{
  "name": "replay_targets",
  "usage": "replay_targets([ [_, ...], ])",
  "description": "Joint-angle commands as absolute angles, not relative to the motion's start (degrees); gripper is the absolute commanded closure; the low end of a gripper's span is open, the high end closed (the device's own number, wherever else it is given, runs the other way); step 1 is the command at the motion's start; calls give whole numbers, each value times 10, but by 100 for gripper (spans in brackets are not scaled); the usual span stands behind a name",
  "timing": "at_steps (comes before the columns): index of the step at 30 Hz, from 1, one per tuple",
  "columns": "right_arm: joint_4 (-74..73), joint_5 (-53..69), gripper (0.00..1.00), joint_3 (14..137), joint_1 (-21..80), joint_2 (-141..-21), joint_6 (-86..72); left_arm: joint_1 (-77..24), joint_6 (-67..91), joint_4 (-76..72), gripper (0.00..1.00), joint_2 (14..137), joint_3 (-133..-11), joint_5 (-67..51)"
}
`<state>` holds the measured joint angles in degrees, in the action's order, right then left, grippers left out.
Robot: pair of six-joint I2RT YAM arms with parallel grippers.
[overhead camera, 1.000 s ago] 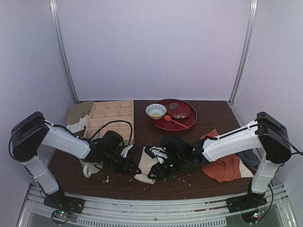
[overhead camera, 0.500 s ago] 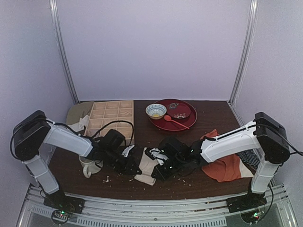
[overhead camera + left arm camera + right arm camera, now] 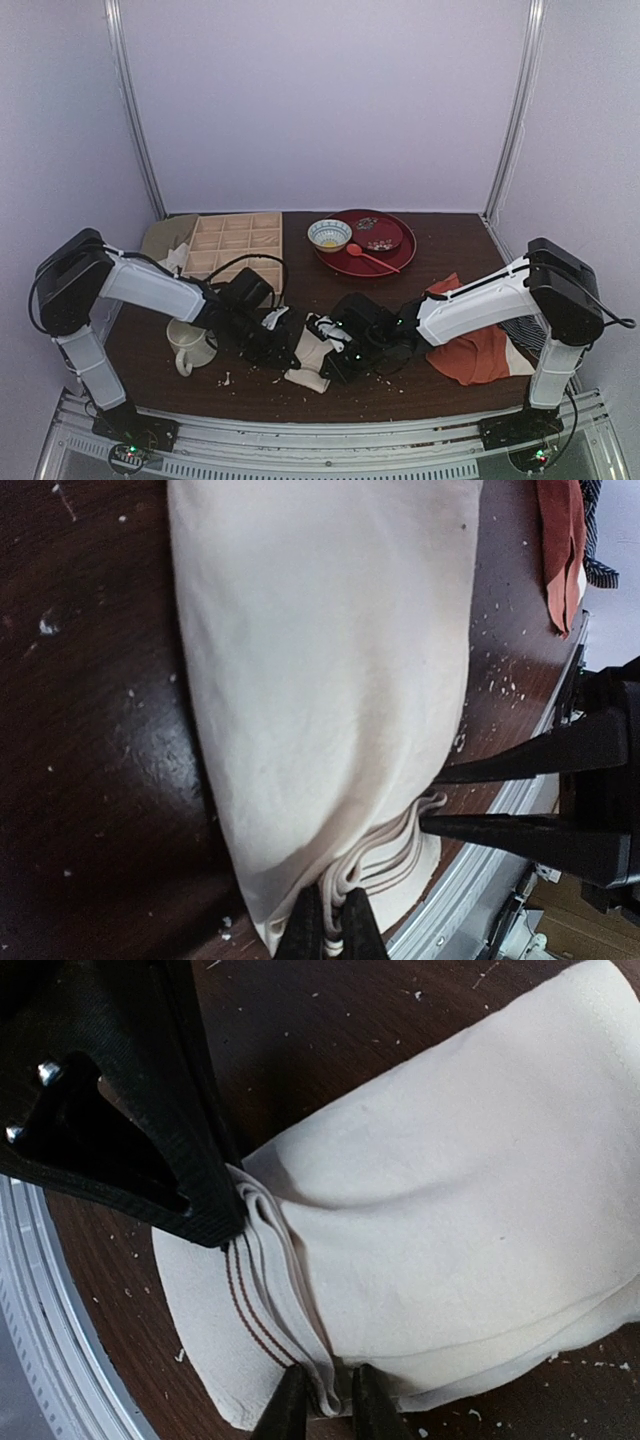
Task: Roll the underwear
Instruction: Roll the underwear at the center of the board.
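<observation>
Underwear (image 3: 312,358) lies on the dark wooden desk (image 3: 310,285) near its front edge, between the two arms, folded into a compact cream bundle. The layered hem, with thin dark-red stitch lines, faces the front rail.

Left gripper (image 3: 325,928): jaws nearly closed, pinching the stacked fabric edges at one corner of the bundle. Right gripper (image 3: 322,1400): jaws narrow, clamped on the layered hem at the adjacent corner. The left wrist view confirms hem folds sitting between the right gripper's two fingers. The two grippers are just beside each other at the same end of the bundle. The rest of the cloth lies flat on the desk.

Surroundings: a cream mug (image 3: 188,345) stands to the left of the left gripper. An orange-red garment (image 3: 480,350) lies crumpled under the right arm, with a dark striped cloth (image 3: 530,335) at its right edge. At the back sit a wooden compartment tray (image 3: 235,245) and a red round tray (image 3: 395,260) carrying a patterned bowl (image 3: 329,235) and a red spoon (image 3: 370,258). Pale crumbs are scattered over the desk around the bundle.
</observation>
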<state>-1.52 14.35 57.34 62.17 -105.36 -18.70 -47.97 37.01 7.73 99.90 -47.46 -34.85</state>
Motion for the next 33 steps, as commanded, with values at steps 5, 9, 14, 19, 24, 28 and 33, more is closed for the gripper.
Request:
replay_targets([
  [5,-56,50,79,555,638,-1017,-160,-483,340,170,100,1025,-513,-347],
  [9,-53,-9,73,550,659,-976,-146,-484,337,177,100,1031,-523,-347],
  [14,-61,-92,71,554,710,-946,-107,-485,337,178,100,1039,-528,-351],
  [19,-84,-144,70,585,758,-974,-45,-486,338,180,100,1042,-530,-351],
  [24,-90,-185,68,612,796,-1021,0,-486,338,179,100,1044,-530,-352],
  [28,-78,-205,65,623,807,-1052,24,-486,339,178,100,1045,-529,-354],
  [33,-73,-234,63,639,808,-1084,50,-486,338,178,100,1045,-528,-357],
])
